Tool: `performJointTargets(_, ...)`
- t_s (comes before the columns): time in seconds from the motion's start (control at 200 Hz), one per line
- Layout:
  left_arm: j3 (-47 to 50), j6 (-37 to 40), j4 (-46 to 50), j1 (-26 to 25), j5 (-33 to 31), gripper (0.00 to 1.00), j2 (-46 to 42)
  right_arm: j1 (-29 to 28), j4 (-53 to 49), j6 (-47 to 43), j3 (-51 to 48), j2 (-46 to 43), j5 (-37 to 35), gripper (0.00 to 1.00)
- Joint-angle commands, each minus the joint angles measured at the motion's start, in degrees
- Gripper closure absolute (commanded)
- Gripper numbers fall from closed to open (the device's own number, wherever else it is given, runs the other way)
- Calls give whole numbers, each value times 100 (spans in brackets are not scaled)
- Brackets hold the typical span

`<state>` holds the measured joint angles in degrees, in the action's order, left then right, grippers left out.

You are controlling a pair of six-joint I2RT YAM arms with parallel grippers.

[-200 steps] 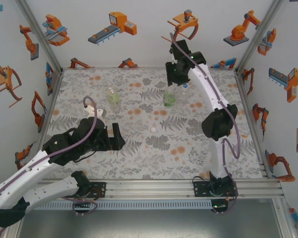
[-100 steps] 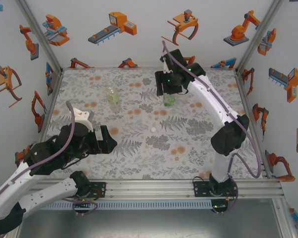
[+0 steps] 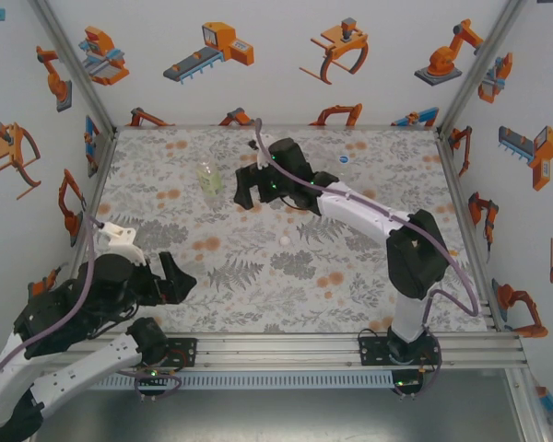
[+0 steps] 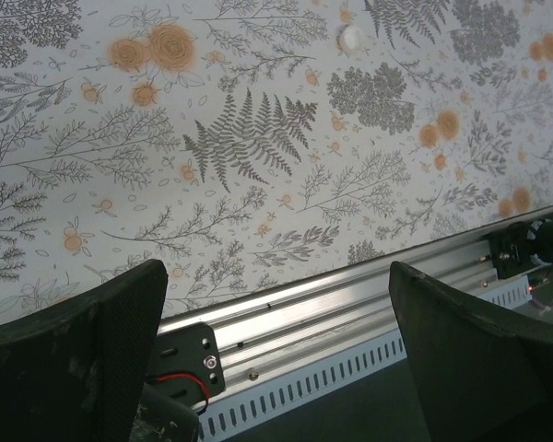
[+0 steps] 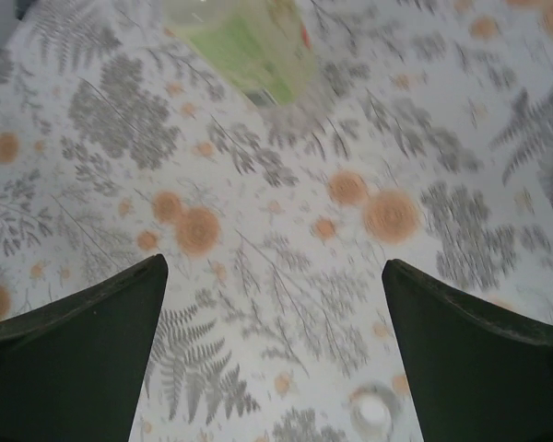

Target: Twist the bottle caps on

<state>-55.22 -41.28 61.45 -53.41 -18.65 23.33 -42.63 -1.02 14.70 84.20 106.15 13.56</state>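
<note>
- We see the left gripper (image 3: 177, 278) well above the near left of the table (image 3: 258, 304). Its jaws are spread wide and grasp nothing.
- From the left wrist, the same gripper (image 4: 276, 267) frames bare patterned cloth, with the metal rail (image 4: 350, 308) at the table's near edge just past the fingers.
- The white cap (image 3: 284, 239) lies by itself on the cloth near mid-table, well apart from both grippers. The left wrist view has it far ahead, at the top (image 4: 352, 37).
- The right arm (image 3: 369, 212) stretches across to the far middle of the table. The right gripper (image 3: 249, 193) sits just right of the bottle (image 3: 208, 178) — near it, not touching.
- The right gripper (image 5: 272, 267) is released too, its jaws wide and empty. The bottle (image 5: 244, 41), holding pale yellow-green liquid, stands ahead of it, blurred and clear of both fingers.
- We cannot tell whether that bottle wears a cap.
- The blue cap (image 3: 344, 158) sits on a clear bottle towards the far right, beyond the right arm and well apart from the yellow-green one.
- Low in the right wrist view sits a small pale round thing (image 5: 373, 412) — too blurred for us to call it a cap.
</note>
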Motion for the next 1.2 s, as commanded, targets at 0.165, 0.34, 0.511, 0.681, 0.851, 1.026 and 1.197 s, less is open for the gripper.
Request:
performJointTargets(0.165,151,-102,116,41,-120,2,-181,-210,2754,-341,460,977,316,9)
performJointTargets(0.34,248,-100,89,40,-105,2,-157,-315,2897,-412,1252,1759,89,6)
performJointTargets(0.511,317,-82,77,41,-150,3,-111,-332,2942,-378,1933,2419,66,5)
performJointTargets(0.681,363,-68,101,41,-189,3,-66,-333,2825,-242,2672,3019,118,8)
performJointTargets(0.851,345,-48,103,41,-199,3,-59,-333,2653,-179,3177,3357,181,13)
performJointTargets(1.026,340,-52,173,41,-182,3,-97,-341,2530,-184,3381,3490,239,19)
performJointTargets(1.197,341,-104,262,41,-217,3,-212,-351,2442,-202,3371,3449,304,30)
